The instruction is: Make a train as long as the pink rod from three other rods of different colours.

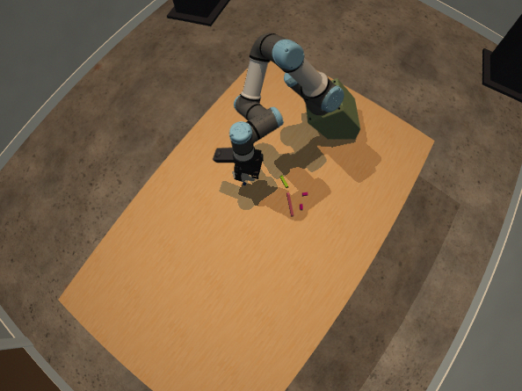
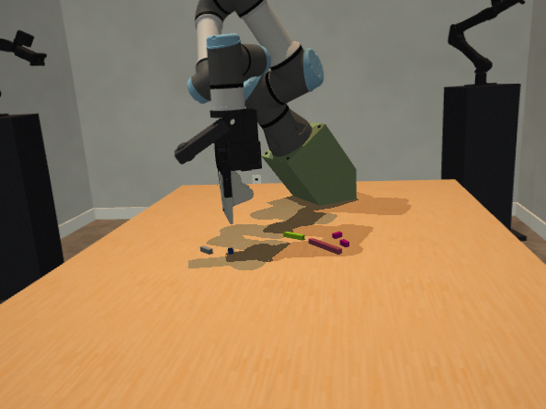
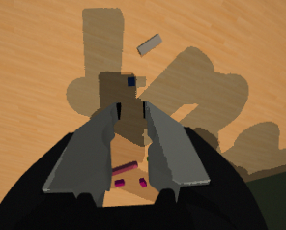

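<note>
My gripper (image 2: 231, 221) (image 3: 131, 103) is open by a narrow gap, with nothing between the fingertips. It points down above the table, near the small blue rod (image 1: 244, 184) (image 2: 231, 251) (image 3: 131, 81). A grey rod (image 2: 206, 250) (image 3: 150, 44) lies beyond the blue one, apart from it; the arm hides it in the top view. The lime rod (image 1: 284, 182) (image 2: 294, 235) lies near one end of the long pink rod (image 1: 290, 205) (image 2: 324, 245) (image 3: 125, 168), at an angle. One magenta rod (image 1: 305, 194) (image 2: 336, 234) (image 3: 143, 182) and another magenta rod (image 1: 300, 206) (image 2: 345, 243) (image 3: 119, 183) lie beside the pink rod.
The wooden table (image 1: 198, 280) (image 2: 276, 339) carries the arm's green base (image 1: 334, 124) (image 2: 317, 169) at its back. The arm's shadows fall over the rods. Black pedestals (image 2: 478, 132) (image 2: 23, 192) stand on the floor beyond the table.
</note>
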`<state>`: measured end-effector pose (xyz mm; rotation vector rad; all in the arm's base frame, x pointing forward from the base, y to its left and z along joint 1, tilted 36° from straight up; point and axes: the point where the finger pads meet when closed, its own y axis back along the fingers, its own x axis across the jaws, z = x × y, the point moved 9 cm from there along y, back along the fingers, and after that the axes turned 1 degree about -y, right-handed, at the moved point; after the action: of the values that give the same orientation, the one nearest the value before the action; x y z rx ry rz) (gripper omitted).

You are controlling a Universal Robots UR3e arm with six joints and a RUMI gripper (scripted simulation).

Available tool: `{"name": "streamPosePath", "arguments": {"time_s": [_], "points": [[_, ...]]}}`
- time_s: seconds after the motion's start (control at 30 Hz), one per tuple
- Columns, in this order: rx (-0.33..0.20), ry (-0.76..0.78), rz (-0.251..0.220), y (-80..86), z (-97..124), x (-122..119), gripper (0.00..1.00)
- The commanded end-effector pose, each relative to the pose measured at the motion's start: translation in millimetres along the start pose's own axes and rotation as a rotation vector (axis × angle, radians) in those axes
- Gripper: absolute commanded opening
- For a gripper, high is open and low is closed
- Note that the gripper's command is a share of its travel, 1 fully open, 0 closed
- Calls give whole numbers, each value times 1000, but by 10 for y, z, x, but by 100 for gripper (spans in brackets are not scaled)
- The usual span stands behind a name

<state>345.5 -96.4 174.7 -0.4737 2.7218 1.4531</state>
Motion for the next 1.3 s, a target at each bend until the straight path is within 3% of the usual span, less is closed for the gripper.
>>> {"name": "streamPosePath", "arguments": {"time_s": [0.0, 1.27], "points": [[1, 0, -2, -39, -6, -5, 14], [1, 0, -2, -458, -22, -13, 14]]}}
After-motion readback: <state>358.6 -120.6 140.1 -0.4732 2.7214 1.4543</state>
